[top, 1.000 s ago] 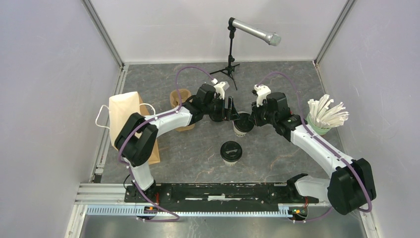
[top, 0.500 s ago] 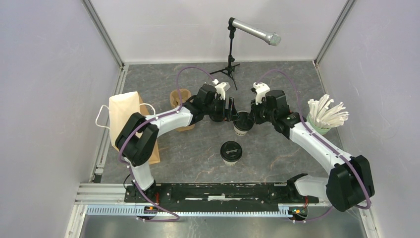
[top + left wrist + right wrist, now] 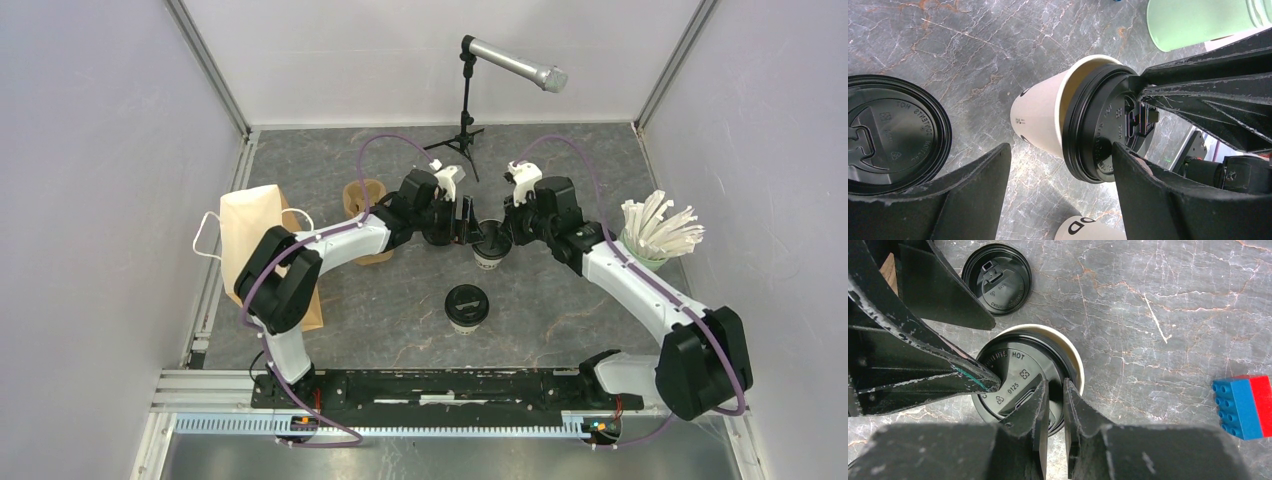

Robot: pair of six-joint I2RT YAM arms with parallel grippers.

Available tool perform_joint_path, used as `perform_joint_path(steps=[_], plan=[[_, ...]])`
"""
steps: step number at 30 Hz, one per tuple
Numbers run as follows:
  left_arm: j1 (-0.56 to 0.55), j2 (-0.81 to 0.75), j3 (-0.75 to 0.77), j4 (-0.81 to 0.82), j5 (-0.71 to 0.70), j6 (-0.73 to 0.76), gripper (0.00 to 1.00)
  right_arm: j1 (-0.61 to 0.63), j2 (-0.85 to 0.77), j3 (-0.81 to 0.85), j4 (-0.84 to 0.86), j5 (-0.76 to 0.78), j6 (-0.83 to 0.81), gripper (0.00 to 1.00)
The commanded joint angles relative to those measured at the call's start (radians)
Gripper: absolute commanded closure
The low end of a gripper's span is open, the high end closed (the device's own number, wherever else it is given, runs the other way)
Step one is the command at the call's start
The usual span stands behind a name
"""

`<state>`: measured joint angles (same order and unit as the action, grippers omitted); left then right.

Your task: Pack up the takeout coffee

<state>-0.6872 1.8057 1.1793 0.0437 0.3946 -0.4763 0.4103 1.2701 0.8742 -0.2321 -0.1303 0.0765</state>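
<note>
Two robot arms meet over one takeout coffee cup (image 3: pixel 489 248) standing upright at mid-table (image 3: pixel 560 180), its long axis vertical. The cup lies directly between the two grippers, to the right of the left one and to the left of the right one, with neither arm clearly nearer. Its black lid (image 3: pixel 1015 382) sits askew, shifted toward the right arm's side so that a crescent of cream rim (image 3: pixel 1075 365) shows bare on the opposite side. The right gripper (image 3: pixel 1055 390) comes down from above with its jaws drawn almost together, pinching the lid's raised edge beside that bare rim. The left gripper (image 3: pixel 1060 146) stands with jaws spread wide and holding nothing. One left finger (image 3: pixel 973 372) reaches over the lid's top, touching or just clear of it, which the views do not settle, while the other hangs off to the side of the cup. The next move appears to turn on that offset, since the lid needs sliding back over the exposed rim and pressing flat before the cup can travel. A second lidded cup (image 3: pixel 466 305) waits nearer the arm bases, and the brown cup carrier (image 3: pixel 360 195) and a paper bag (image 3: pixel 255 235) lie well to the left.
</note>
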Motion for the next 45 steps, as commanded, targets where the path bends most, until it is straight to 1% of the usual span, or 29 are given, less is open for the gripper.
perform_joint_path(steps=[1, 7, 10, 12, 15, 17, 19, 21, 24, 26, 29, 35, 37, 40, 42, 45], plan=[[-0.006, 0.003, 0.039, -0.007, -0.033, 0.061, 0.21, -0.004, 0.012, 0.045, 0.057, 0.021, -0.025, 0.81], [-0.007, 0.001, 0.049, -0.008, -0.052, 0.058, 0.23, -0.004, 0.027, 0.057, 0.059, 0.035, -0.039, 0.81], [-0.006, 0.003, 0.055, -0.010, -0.065, 0.051, 0.27, -0.004, 0.032, 0.057, 0.060, 0.045, -0.045, 0.80], [-0.005, 0.011, 0.074, -0.023, -0.074, 0.046, 0.33, -0.004, 0.037, 0.060, 0.060, 0.050, -0.048, 0.77], [-0.005, 0.029, 0.096, -0.034, -0.069, 0.034, 0.35, -0.004, 0.041, 0.065, 0.059, 0.058, -0.049, 0.71], [-0.005, 0.038, 0.112, -0.038, -0.071, 0.026, 0.40, -0.005, 0.040, 0.066, 0.059, 0.065, -0.051, 0.66], [-0.005, 0.043, 0.123, -0.038, -0.071, 0.023, 0.44, -0.004, 0.041, 0.066, 0.053, 0.070, -0.055, 0.63], [-0.005, 0.048, 0.134, -0.037, -0.073, 0.021, 0.48, -0.004, 0.046, 0.066, 0.045, 0.078, -0.062, 0.63], [-0.005, 0.058, 0.154, -0.081, -0.083, 0.020, 0.51, -0.005, 0.051, 0.059, 0.045, 0.081, -0.068, 0.63], [-0.005, 0.065, 0.169, -0.096, -0.093, 0.020, 0.54, -0.005, 0.058, 0.060, 0.046, 0.081, -0.068, 0.63], [-0.005, 0.074, 0.186, -0.108, -0.090, 0.017, 0.57, -0.006, 0.067, 0.064, 0.048, 0.077, -0.069, 0.64], [-0.006, 0.086, 0.211, -0.130, -0.088, 0.005, 0.57, -0.013, 0.078, 0.066, 0.054, 0.067, -0.068, 0.74], [-0.005, 0.088, 0.215, -0.133, -0.083, 0.002, 0.54, -0.016, 0.077, 0.068, 0.053, 0.068, -0.065, 0.75], [-0.004, 0.084, 0.214, -0.136, -0.083, -0.005, 0.47, -0.019, 0.076, 0.076, 0.046, 0.067, -0.054, 0.77], [-0.003, 0.080, 0.211, -0.137, -0.085, -0.008, 0.39, -0.023, 0.076, 0.083, 0.038, 0.061, -0.043, 0.77], [-0.004, 0.075, 0.210, -0.143, -0.083, -0.007, 0.32, -0.024, 0.070, 0.094, 0.032, 0.050, -0.031, 0.78]])
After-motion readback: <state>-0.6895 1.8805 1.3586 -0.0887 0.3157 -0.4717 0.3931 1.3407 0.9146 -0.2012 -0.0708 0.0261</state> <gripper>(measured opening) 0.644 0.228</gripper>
